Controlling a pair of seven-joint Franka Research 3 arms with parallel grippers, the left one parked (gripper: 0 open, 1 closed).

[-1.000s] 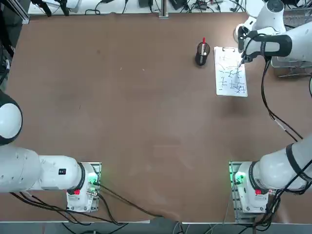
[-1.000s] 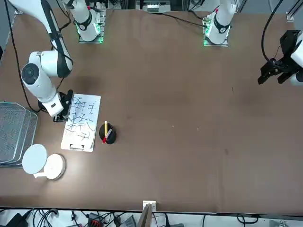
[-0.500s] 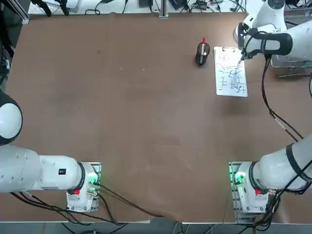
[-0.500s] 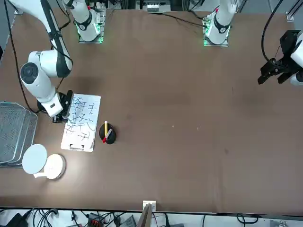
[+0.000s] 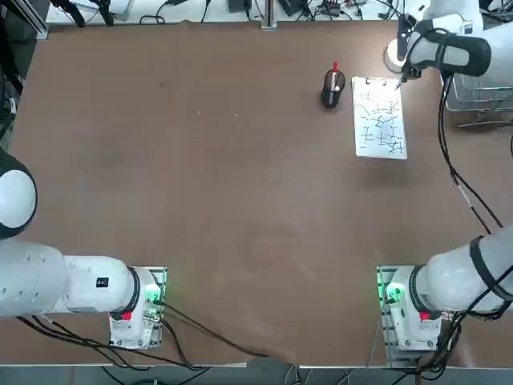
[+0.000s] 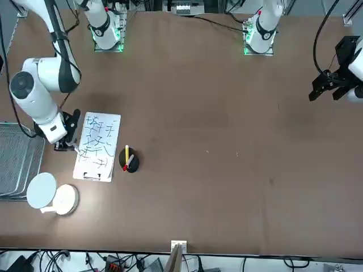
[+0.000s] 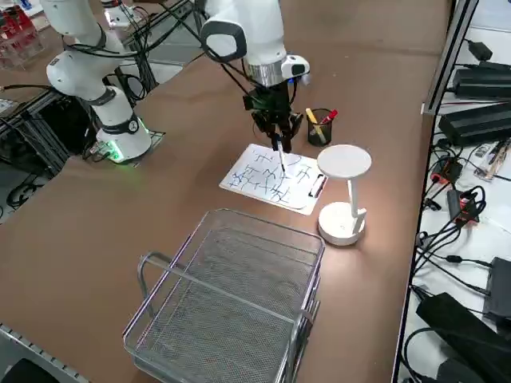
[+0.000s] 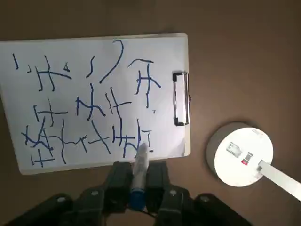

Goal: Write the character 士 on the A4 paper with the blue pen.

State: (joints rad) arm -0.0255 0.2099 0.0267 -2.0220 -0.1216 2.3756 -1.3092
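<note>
Fingers (image 8: pixel 120 181) of the right gripper (image 8: pixel 138 179) are clamped tight on the blue pen (image 8: pixel 139 165), which is seen in the wrist view as a pale barrel with a blue band, sticking out from between the pads toward the A4 paper (image 8: pixel 70 52). In the right side view the gripper (image 7: pixel 275 132) is pointed pretty much straight down, and the pen (image 7: pixel 281 159) hangs below it with its tip over the sheet (image 7: pixel 247 171), close to the clipped end. Whether the tip is actually touching the paper can't be told from any view.

In the top view the gripper (image 5: pixel 403 72) is found at about 1 o'clock from the middle of the paper (image 5: pixel 379 144), right by the far right corner. The forearm is stretched out from the right-hand base at the bottom of that view, and the white wrist is bent down over the corner.

The paper is laid flat on the brown table (image 5: pixel 200 200), long side running away from the robot, with the clip (image 8: pixel 180 99) on the far short edge. It's scribbled all over with blue strokes.

A black pen cup (image 5: pixel 333 90) with a red-topped pen in it is stood just beside the paper at 10 o'clock from it. A white desk lamp (image 7: pixel 343 191) is set at the clipped end, and a wire basket (image 7: pixel 231 303) sits on the right-hand side.
</note>
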